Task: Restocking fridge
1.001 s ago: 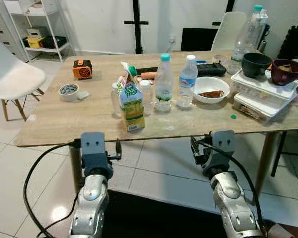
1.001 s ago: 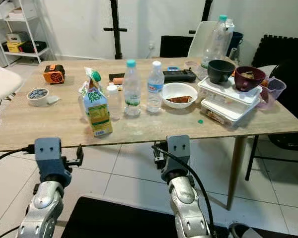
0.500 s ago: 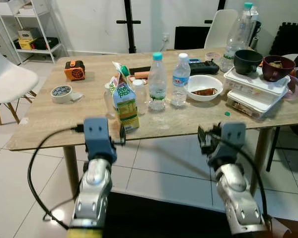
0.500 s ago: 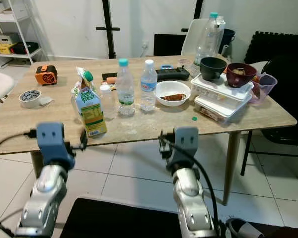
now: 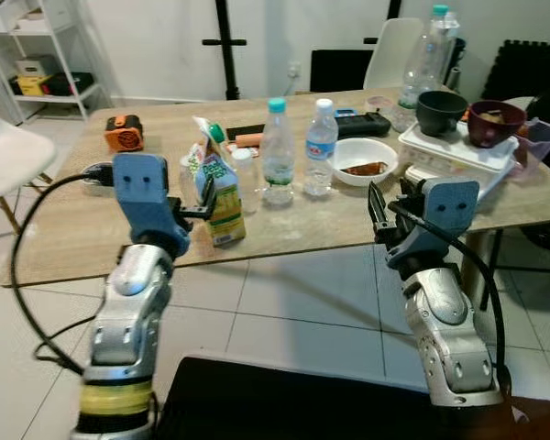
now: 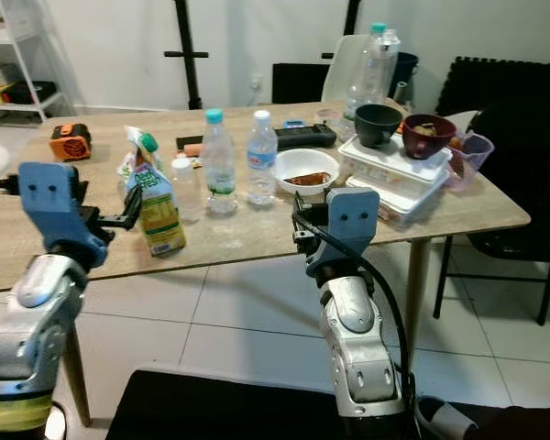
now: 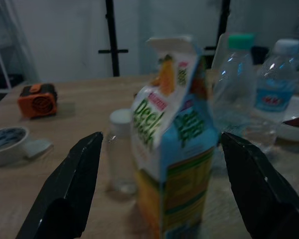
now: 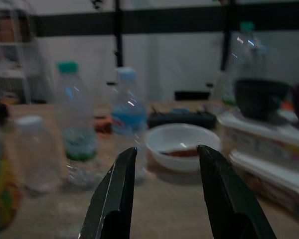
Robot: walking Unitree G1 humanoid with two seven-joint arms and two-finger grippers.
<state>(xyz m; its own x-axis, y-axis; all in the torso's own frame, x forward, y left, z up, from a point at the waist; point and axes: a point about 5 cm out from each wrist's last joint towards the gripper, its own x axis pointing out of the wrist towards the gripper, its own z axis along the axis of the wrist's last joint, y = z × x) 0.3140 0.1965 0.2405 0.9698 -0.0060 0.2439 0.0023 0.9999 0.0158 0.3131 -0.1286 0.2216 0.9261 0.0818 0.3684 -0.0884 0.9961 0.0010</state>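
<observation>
— As the robot stood close to the front edge of the desk (image 5: 284, 240), what had changed in that last second?

— Both arms had come up. A second earlier they hung low in front of the desk; by this moment the left gripper (image 5: 204, 195) was raised level with the juice carton (image 5: 215, 188), and the right gripper (image 5: 378, 209) sat just off the desk's near edge.

— How were the fingers set?

— On the left they were spread wide; in the left wrist view the carton (image 7: 175, 134) stood upright between the two black fingers (image 7: 72, 186), apart from both. On the right the fingers (image 8: 114, 194) were parted more narrowly, holding nothing and pointing towards the white bowl (image 8: 182, 144).

— And where was the carton?

— Near the desk's front edge, upright, with a small capped jar (image 5: 244, 174) just behind it. Beyond those stood two water bottles, one with a green cap (image 5: 277, 151) and one with a white cap (image 5: 320, 147), side by side. Further back were stacked food boxes (image 5: 458, 158) carrying a dark bowl (image 5: 440, 112) and, on the left of the desk itself, a tape roll and an orange gadget (image 5: 122, 133).

— What did that mean for the restocking?

— In my judgement the carton was lined up as the first pick. It was not yet gripped, so the left arm needed to reach forward and close.
</observation>
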